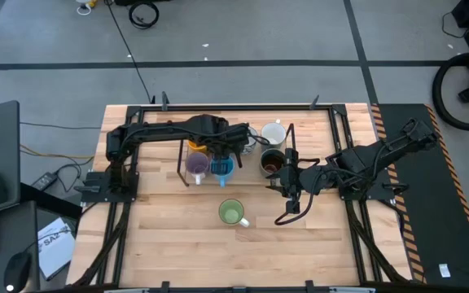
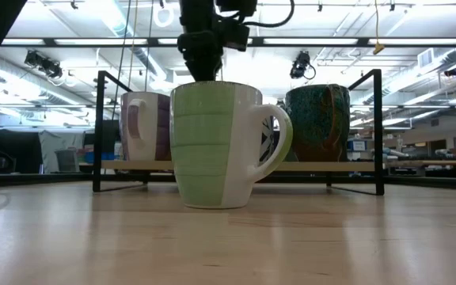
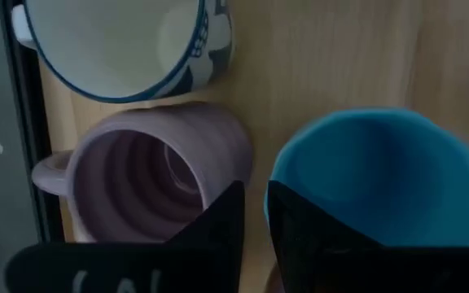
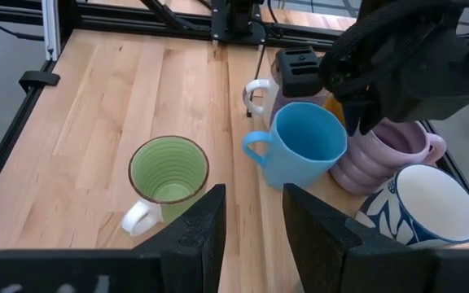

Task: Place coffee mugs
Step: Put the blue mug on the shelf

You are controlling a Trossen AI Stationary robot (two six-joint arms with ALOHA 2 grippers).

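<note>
left pincer (image 1: 228, 156) hangs empty by the bright blue ceramic mug's (image 1: 222, 168) rim; keep it clear of the ribbed lavender mug (image 1: 197, 165) at nine o'clock. right pincer (image 4: 251, 213) stands apart.

My matt black fingers (image 4: 316, 224) hung over pale, smooth-planked wood (image 4: 120, 89); the green mug (image 4: 168, 175) looked glossy ceramic.

Light: bright ceiling strips (image 2: 418, 41), glaring in the low view's upper frame
Shadows: soft
Blur: left wrist view, close mugs

Wooden table (image 1: 169, 236) carries a light green mug (image 1: 232, 213), standing apart from clustered mugs (image 1: 210, 165)
</note>
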